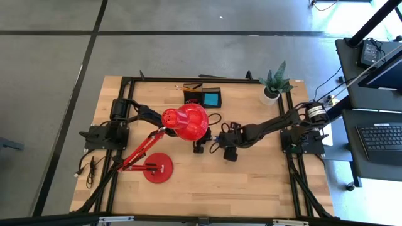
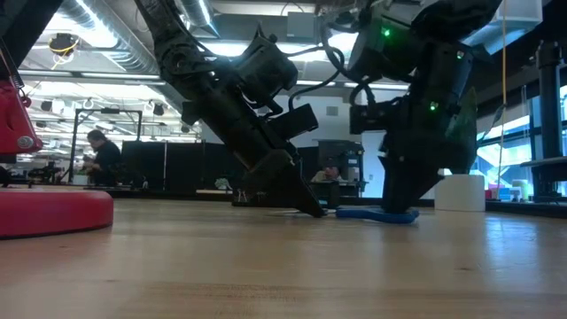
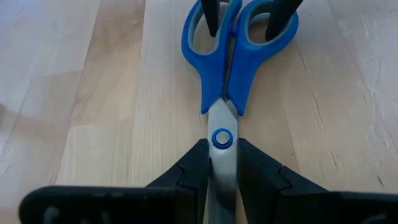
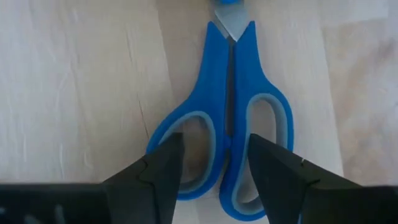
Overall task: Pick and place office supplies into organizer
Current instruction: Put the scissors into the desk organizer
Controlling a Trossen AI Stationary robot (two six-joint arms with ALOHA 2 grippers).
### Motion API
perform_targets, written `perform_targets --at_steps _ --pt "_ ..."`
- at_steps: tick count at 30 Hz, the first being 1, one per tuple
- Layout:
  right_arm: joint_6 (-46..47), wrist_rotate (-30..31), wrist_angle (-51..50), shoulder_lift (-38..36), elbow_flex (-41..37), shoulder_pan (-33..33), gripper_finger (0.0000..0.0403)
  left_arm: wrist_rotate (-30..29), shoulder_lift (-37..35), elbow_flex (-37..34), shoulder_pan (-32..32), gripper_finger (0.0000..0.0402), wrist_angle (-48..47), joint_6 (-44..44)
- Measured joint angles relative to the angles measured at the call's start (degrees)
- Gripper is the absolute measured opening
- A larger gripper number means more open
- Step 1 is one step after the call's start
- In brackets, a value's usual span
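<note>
Near the table's middle, just beside the red lamp (image 1: pixel 185 121) head, the blue-handled scissors (image 3: pixel 231 74) lie flat on the wood with both grippers on them. The left gripper (image 3: pixel 222 163) is clenched on the blades right at the pivot screw, one finger (image 3: pixel 194 167) pressed to each side of the steel. The right gripper (image 4: pixel 214 162) stands spread from the opposite end, one fingertip (image 4: pixel 166 163) inside each handle loop, not yet squeezing. From table height, the blue handles (image 2: pixel 376 214) rest on the tabletop under the right arm. The organizer (image 1: pixel 202 97) sits well apart at the far edge, next to some pencils (image 1: pixel 188 86) and near the plant (image 1: pixel 274 83).
</note>
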Motion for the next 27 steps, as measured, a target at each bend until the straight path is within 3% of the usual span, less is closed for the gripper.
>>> perform_targets --at_steps 9,19,27 --pt "7.91 -3.59 -3.03 0.98 0.17 -0.89 0.0169 0.04 -0.01 0.00 -0.02 0.0068 0.00 0.11" --pt "6.06 -5.82 -3.36 0.98 0.12 -2.92 0.0081 0.45 -0.02 0.00 -0.09 0.0068 -0.06 0.02" --pt "6.48 -5.70 -3.26 0.98 0.05 -2.95 0.0083 0.32 -0.46 -0.07 -0.09 0.0068 0.06 3.32"
